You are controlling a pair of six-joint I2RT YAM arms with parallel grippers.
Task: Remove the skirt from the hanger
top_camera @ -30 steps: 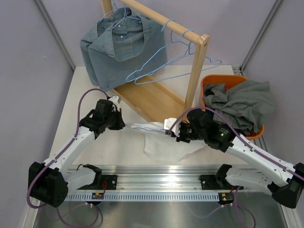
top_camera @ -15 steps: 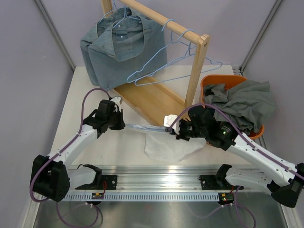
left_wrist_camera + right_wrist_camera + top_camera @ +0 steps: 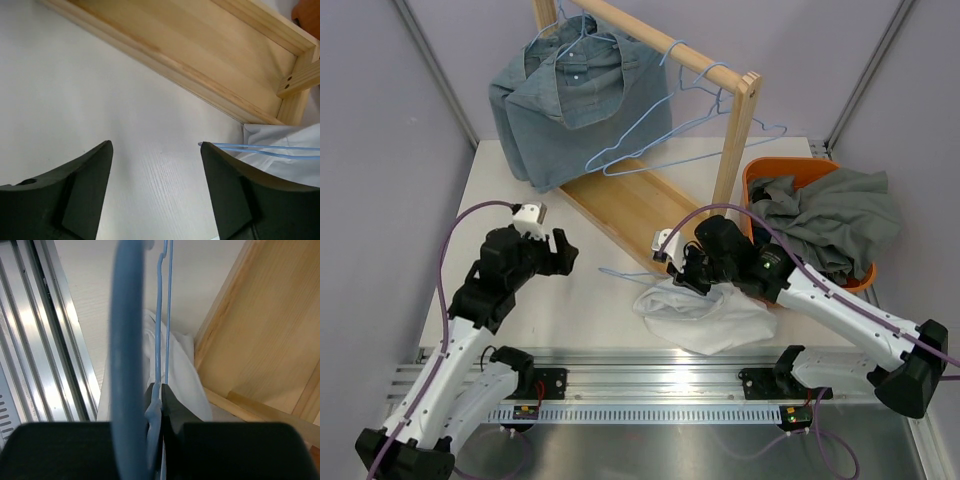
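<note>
Once left end effector [image 3: 155, 146] opened, skirt [image 3: 708, 320] slumped; right end effector [image 3: 682, 273] pinches hanger [image 3: 260, 147].

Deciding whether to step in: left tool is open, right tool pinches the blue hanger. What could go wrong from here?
1. The white skirt seems partly on the blue hanger; with the left tool open off the cloth, lifting may drag it along.
2. The right tool sits near the wooden rack base; a swing could knock it.
</note>
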